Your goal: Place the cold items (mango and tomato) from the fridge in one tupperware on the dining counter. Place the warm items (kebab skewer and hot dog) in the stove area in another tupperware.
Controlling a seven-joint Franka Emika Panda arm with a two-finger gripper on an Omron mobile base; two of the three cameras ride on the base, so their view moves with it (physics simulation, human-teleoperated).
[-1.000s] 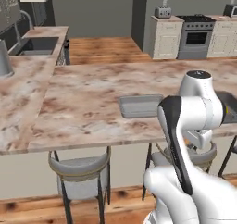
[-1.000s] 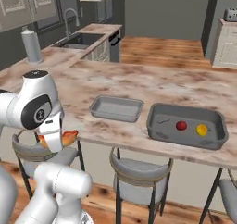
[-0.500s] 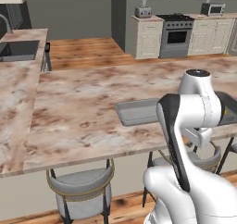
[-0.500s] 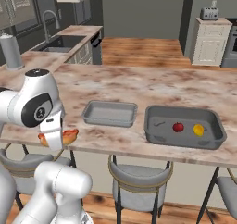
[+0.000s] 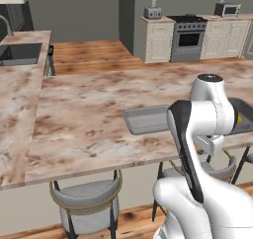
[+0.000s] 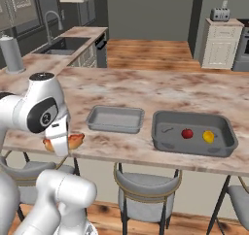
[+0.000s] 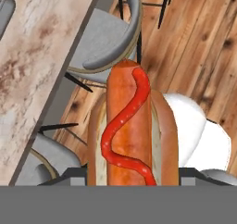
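**Hot dog carried at the edge of the dining counter, cold items already boxed**

Hot dog [image 7: 132, 135] fills the lower centre of the hand view, held lengthwise between the tips of the gripper [image 7: 132, 174], whose jaws stand partly closed on the bun. In the right base view the same hot dog [image 6: 65, 142] hangs at lower left, just outside the near edge of the dining counter [image 6: 146, 91]. To its right, at frame centre, lies the empty light-grey tupperware [image 6: 115, 119]; further right the darker tupperware [image 6: 193, 132] already contains the tomato [image 6: 186, 133] and the mango [image 6: 208, 136], so the cold half appears done. Left to do, as judged: lodge the hot dog in the empty tray; no kebab skewer is seen in either box. Stools [image 6: 148, 183] crowd the space below the slab edge, while the counter surface around the trays offers open room
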